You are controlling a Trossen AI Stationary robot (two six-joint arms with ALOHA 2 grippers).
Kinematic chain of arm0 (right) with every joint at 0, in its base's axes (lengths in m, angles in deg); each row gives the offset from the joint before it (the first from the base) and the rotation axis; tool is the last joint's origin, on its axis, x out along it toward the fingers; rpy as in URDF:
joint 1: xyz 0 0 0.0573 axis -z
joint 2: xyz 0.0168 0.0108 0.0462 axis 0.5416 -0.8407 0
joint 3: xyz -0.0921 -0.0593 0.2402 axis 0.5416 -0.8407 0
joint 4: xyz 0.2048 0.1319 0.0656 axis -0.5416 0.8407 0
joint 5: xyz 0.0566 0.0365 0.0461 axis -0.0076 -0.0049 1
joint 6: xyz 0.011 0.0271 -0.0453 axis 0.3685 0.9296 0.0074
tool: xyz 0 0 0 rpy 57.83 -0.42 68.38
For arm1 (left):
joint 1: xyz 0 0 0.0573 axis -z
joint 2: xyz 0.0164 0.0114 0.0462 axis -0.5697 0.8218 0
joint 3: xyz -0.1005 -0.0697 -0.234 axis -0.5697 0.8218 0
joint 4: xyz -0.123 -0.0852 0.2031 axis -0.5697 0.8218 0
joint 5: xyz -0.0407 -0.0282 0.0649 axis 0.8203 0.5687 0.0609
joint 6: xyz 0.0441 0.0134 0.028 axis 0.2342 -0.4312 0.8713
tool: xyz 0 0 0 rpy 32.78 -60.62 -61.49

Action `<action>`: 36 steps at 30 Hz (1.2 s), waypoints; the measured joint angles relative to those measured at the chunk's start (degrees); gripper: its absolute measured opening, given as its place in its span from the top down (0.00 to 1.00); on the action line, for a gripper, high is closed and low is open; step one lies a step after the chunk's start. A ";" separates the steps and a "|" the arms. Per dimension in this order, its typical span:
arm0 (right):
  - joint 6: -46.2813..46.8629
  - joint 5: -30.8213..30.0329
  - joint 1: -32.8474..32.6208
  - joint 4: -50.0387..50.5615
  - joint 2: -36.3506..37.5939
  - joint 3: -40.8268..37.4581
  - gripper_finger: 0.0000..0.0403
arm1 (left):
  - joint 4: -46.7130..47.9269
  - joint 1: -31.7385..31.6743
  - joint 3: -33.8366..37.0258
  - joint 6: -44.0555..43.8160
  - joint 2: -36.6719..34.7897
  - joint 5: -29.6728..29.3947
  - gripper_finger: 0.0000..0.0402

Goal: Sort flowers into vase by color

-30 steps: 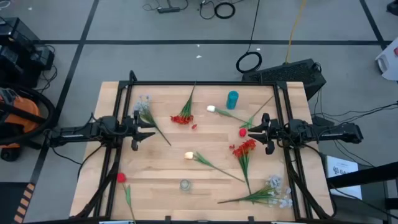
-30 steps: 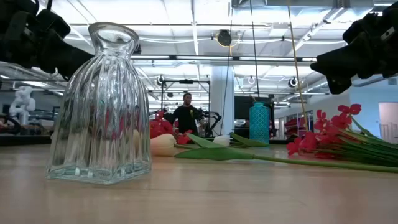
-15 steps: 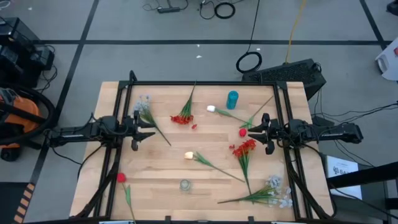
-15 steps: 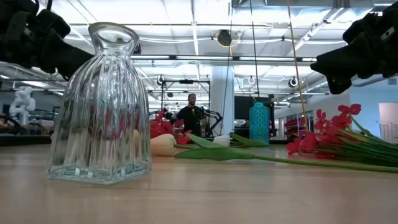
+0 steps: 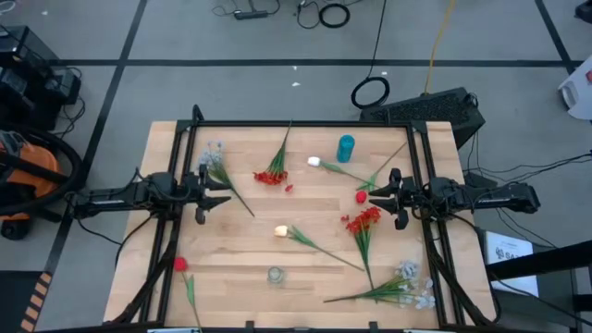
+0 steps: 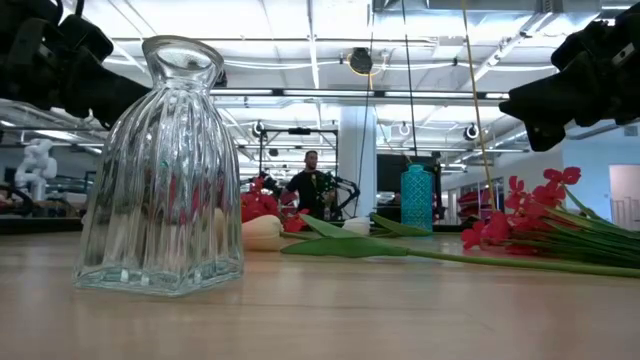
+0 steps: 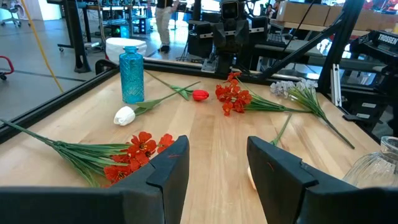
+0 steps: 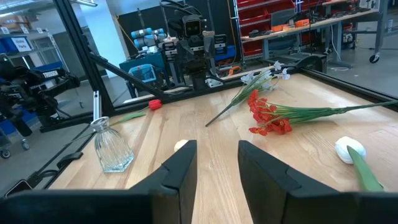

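Both arms wait at mid-frame edges, the left gripper (image 5: pixel 220 196) and right gripper (image 5: pixel 377 198) parted and holding nothing. The flowers (image 5: pixel 363 225) lie scattered across the table (image 5: pixel 314 277); the glass vase (image 5: pixel 275 275) stands lower centre.

The ribbed clear glass vase (image 7: pixel 380 163) was cut off by the left wrist view's edge. In the low view, the cream-white tulip bud (image 6: pixel 262 232) was partly hidden behind that vase.
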 joint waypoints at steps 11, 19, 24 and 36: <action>-0.01 -0.01 0.01 0.00 -0.02 0.01 0.73 | 0.00 0.00 0.00 0.00 0.00 0.00 0.58; -0.51 -5.46 -0.01 -0.82 -0.02 0.00 0.73 | 0.00 -0.02 0.01 0.00 0.01 0.01 0.58; -0.19 -15.29 0.00 -6.00 -0.02 -0.01 0.73 | 0.00 -0.02 0.00 0.00 0.00 0.00 0.58; -4.92 -19.57 0.00 -16.53 -4.98 4.89 0.73 | 0.00 -0.01 0.02 0.00 0.02 0.00 0.58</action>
